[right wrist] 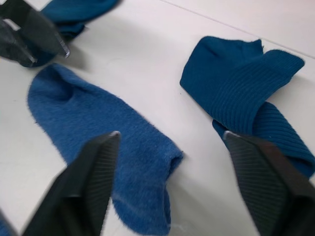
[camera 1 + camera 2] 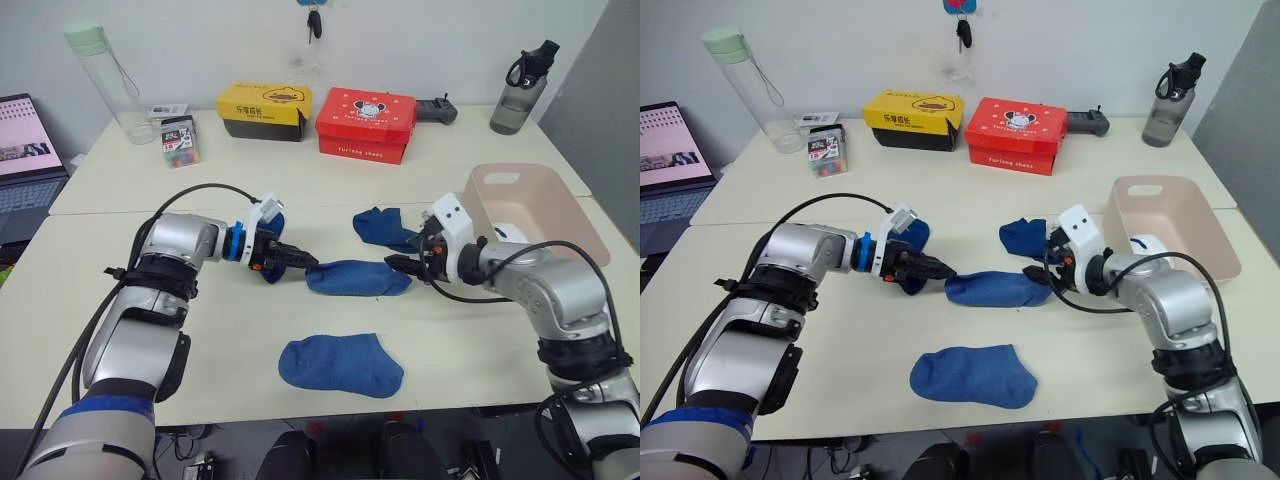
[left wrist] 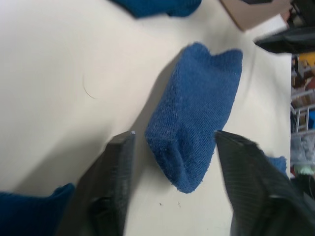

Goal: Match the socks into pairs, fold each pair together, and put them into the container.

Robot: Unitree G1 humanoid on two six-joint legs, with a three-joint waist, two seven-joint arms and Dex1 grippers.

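The middle sock (image 2: pixel 358 277) lies flat and stretched across the table (image 2: pixel 200 330), between the two grippers. One end sits right at the tips of the left gripper (image 2: pixel 300 260); in the left wrist view that end lies in the gap between the two fingers (image 3: pixel 110 182), which stand wide apart and do not press it. The other end reaches the right gripper (image 2: pixel 405 264), whose fingers (image 1: pixel 88 182) are also spread wide; in the right wrist view the sock's open cuff lies just beside one finger, with bare table between it and the other.

Just beyond the middle sock, on its right-gripper side, a crumpled sock (image 2: pixel 382 226) lies folded over itself. Another sock (image 2: pixel 272 232) is bunched under and behind the left gripper, near the middle sock's left end. Nearer the table's front edge, well apart from the middle sock, a fourth sock (image 2: pixel 341 364) lies flat.

The tub (image 2: pixel 560 195) stands past the right gripper, near the middle sock's right end. Far behind the middle sock are a red box (image 2: pixel 366 123) and a yellow box (image 2: pixel 264 110).
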